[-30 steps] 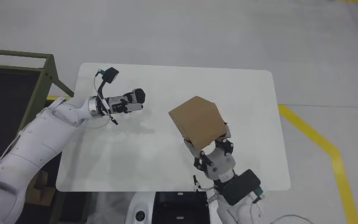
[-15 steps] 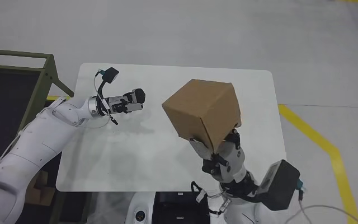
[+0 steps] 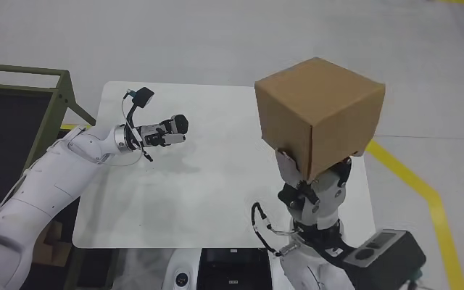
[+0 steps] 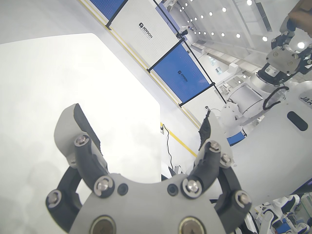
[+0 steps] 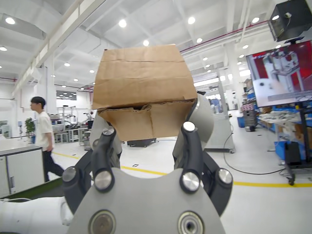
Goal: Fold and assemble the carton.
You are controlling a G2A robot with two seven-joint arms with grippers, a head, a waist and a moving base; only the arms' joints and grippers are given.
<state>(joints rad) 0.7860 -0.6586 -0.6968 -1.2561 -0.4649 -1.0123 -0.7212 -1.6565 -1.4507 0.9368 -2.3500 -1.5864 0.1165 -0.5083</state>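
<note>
**Holding the carton aloft, flapped end down**

Found carton (image 3: 319, 109) well above the bench (image 3: 217, 196), over its right side, touching nothing but the right hand (image 3: 313, 172). Noted that hand pointing upward, pinched on the carton's lower end, one finger either side of the flapped part. Noted left hand (image 4: 141, 116) spread wide, holding nothing, over the bench's left side and well apart from the carton.

Orientation: logged closed brown face turned up, away from the bench, one upright corner edge turned toward the bench's near edge, flapped end turned down toward the right wrist. Seen from that wrist: flaps (image 5: 146, 120) folded in but not flush, with a ragged edge and a dark gap along the fold. Judged roughly cube-like, so no clear long axis. Taking the line from flaps to closed face as working axis, near upright, slightly tilted.

Step in hand, by judgement: carrying the part-formed carton so the loose flaps can be pressed home. To do it well:
- keep the pinch firm without crushing the wall
- avoid quick wrist rolls, given a low grip under a tall load
- square the flapped end to the bench before lowering
- bring the left hand flat against a side wall before any regrip
</note>
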